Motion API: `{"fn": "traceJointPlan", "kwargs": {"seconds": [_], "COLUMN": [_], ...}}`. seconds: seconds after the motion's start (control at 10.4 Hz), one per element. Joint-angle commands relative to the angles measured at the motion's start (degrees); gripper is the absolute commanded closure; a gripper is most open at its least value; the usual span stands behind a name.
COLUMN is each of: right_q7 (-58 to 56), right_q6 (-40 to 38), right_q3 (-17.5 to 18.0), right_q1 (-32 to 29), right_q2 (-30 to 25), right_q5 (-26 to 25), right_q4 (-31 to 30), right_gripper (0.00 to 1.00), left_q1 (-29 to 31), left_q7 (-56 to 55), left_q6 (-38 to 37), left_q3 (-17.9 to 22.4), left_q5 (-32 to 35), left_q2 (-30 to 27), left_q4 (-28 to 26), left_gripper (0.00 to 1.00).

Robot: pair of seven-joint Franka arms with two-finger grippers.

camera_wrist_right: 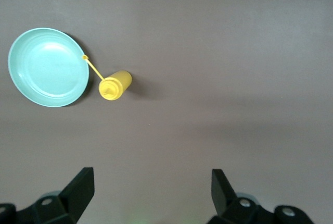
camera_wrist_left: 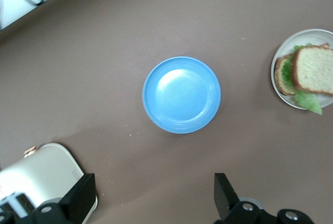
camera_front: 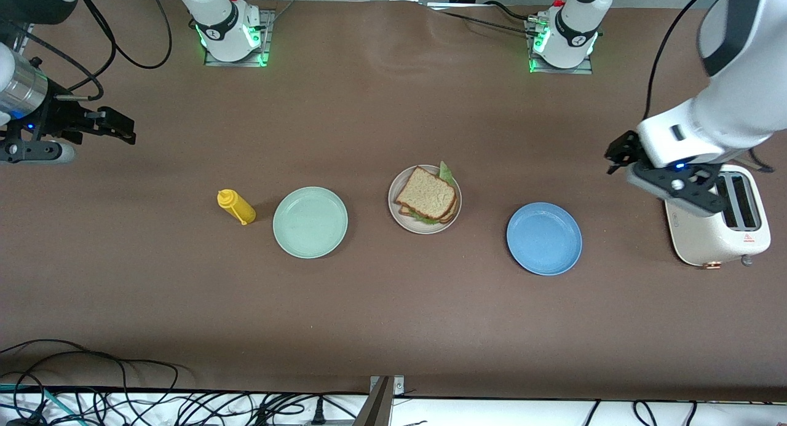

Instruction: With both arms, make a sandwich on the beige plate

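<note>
The sandwich (camera_front: 428, 195), two brown bread slices with green lettuce between them, lies on the beige plate (camera_front: 396, 212) at the middle of the table. It also shows in the left wrist view (camera_wrist_left: 311, 71) on the plate (camera_wrist_left: 276, 78). My left gripper (camera_front: 618, 152) is open and empty, raised beside the toaster at the left arm's end; in its wrist view (camera_wrist_left: 154, 195) the jaws stand wide apart. My right gripper (camera_front: 117, 130) is open and empty, raised over bare table at the right arm's end, its jaws also wide in its wrist view (camera_wrist_right: 152, 190).
A mint green plate (camera_front: 310, 222) and a yellow squeeze bottle (camera_front: 237, 207) stand toward the right arm's end. A blue plate (camera_front: 544, 238) and a cream toaster (camera_front: 722, 229) stand toward the left arm's end. Cables lie along the table edge nearest the front camera.
</note>
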Motion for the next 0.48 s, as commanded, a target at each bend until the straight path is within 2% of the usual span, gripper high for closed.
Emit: {"fn": "traceJointPlan", "kwargs": {"seconds": [0.0,0.38], "right_q7": [2.2,2.2], "right_q6": [-2.2,-3.0], "right_q3": [0.5,0.2], "right_q1": [-0.1,-0.3], "right_q2": [0.0,0.1], "right_q5": [-0.9,-0.6], "right_q4": [2.1,4.0], "right_gripper": [0.00,0.00], "left_q1": [0.3,3.0], "left_q7": [-10.0,-11.1], "left_q6": [1.8,-3.1], "left_q3": [0.1,-1.2], "left_q5": [-2.2,-3.2], "left_q2": [-6.9,-8.1], "left_q4": [-7.6,-8.1], "left_gripper": [0.00,0.00]}}
